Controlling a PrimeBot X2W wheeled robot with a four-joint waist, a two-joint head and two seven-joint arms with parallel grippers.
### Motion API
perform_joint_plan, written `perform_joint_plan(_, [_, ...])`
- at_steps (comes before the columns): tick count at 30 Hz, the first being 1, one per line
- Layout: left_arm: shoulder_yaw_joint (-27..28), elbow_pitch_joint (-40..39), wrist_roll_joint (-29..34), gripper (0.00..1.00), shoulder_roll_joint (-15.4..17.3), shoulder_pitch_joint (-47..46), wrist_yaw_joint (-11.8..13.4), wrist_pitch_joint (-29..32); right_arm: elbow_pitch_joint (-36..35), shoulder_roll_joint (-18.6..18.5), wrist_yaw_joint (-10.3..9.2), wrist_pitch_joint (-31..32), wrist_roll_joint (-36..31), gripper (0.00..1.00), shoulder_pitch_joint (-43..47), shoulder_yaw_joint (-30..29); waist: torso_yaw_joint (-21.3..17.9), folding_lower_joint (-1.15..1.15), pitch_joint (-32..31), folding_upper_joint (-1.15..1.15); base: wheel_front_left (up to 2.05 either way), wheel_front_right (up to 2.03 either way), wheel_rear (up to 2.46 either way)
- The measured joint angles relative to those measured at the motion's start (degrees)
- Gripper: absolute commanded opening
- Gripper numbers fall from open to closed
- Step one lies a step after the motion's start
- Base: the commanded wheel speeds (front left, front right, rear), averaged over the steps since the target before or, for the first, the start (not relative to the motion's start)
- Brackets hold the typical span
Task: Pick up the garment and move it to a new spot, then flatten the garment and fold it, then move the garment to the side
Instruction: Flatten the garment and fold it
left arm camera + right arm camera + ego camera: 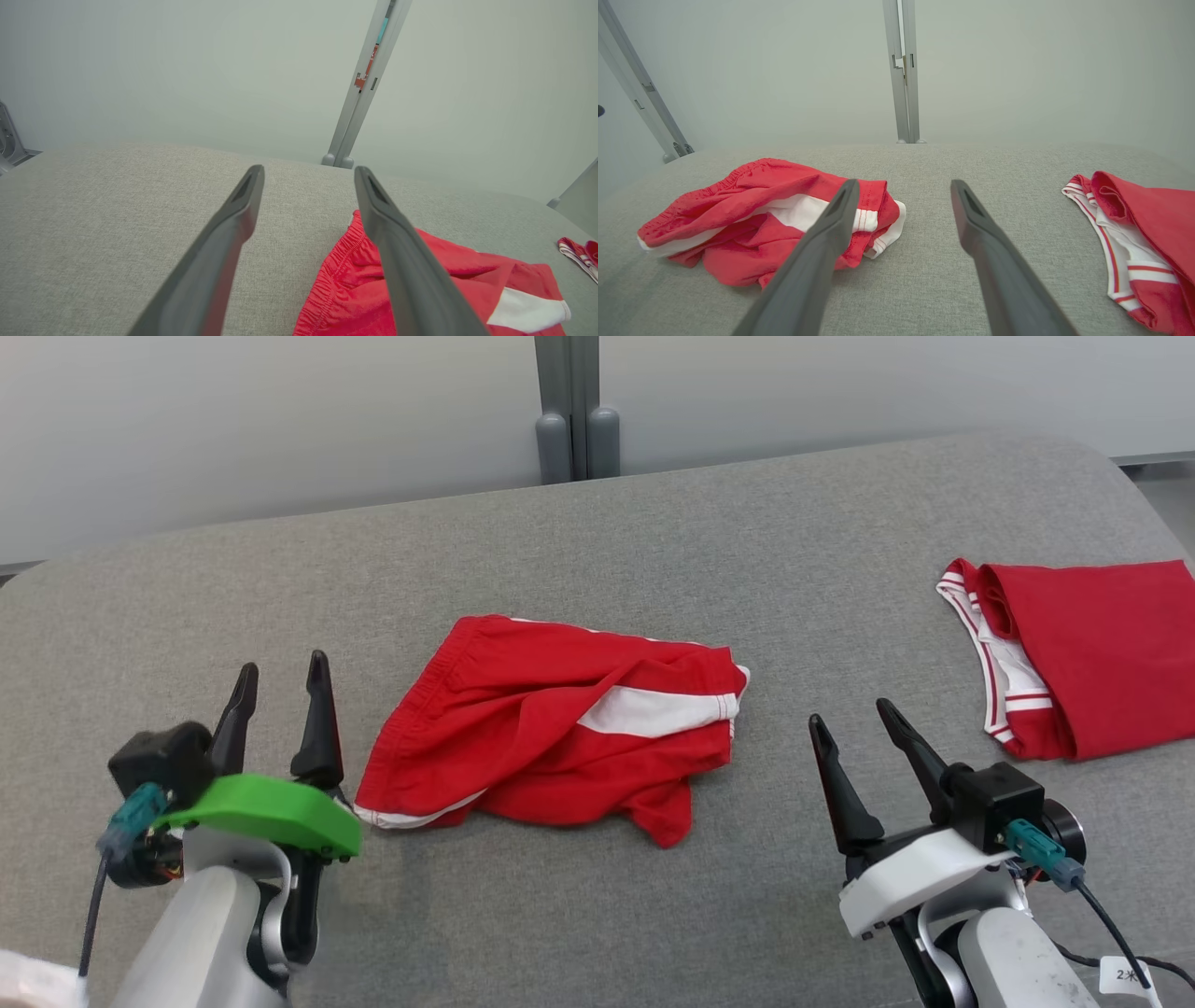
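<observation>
Two grippers sit low in the frame, both open and empty: left gripper (pixel 284 663) lower left, right gripper (pixel 849 711) lower right. Between them, mid-frame on the grey worktop (pixel 653 541), lie crumpled red shorts (pixel 551 737), long axis left-right, waistband just beside the left gripper. Farther right lies a second, folded garment (pixel 1102 653).

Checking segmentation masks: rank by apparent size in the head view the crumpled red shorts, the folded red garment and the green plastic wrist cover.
1. Crumpled red shorts, largest.
2. Folded red garment, smaller as seen, though the right edge crops it.
3. Green plastic wrist cover, smallest, though nearest the camera.
</observation>
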Motion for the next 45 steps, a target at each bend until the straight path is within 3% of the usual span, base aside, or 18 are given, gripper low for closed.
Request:
perform_joint_plan(7, [12.54,-13.07,15.56,1.0,-4.59,11.88,-4.08,-0.02,-0.27,-0.04,0.0,0.0,-0.11,1.0,0.57,-1.58,0.75,0.0,-0.45,0.0,0.0,0.0,0.0])
perform_joint_plan(14, [18.8,-14.63,22.9,1.0,-9.31,18.09,-8.13,-0.02,-0.15,0.04,0.0,0.04,-0.19,1.0,1.05,-2.7,2.59,0.0,-1.19,0.0,0.0,0.0,0.0])
perform_joint_plan(27, [22.34,-11.51,27.77,1.0,-12.35,19.7,-11.79,-0.02,0.37,0.42,0.0,-0.29,-0.16,1.0,2.91,-4.36,5.22,0.0,-3.1,0.0,0.0,0.0,0.0])
perform_joint_plan(41, [22.99,-10.27,29.55,1.0,-13.19,19.69,-12.8,-0.02,0.15,0.66,0.0,-0.43,-0.34,1.0,3.0,-3.53,4.57,0.0,-2.39,0.0,0.0,0.0,0.0])
perform_joint_plan(45, [19.83,-6.87,32.26,1.0,-12.05,19.47,-12.98,-0.01,0.49,0.29,0.0,0.8,-0.01,1.0,0.87,-1.04,4.29,0.0,-1.8,0.0,0.0,0.0,0.0])
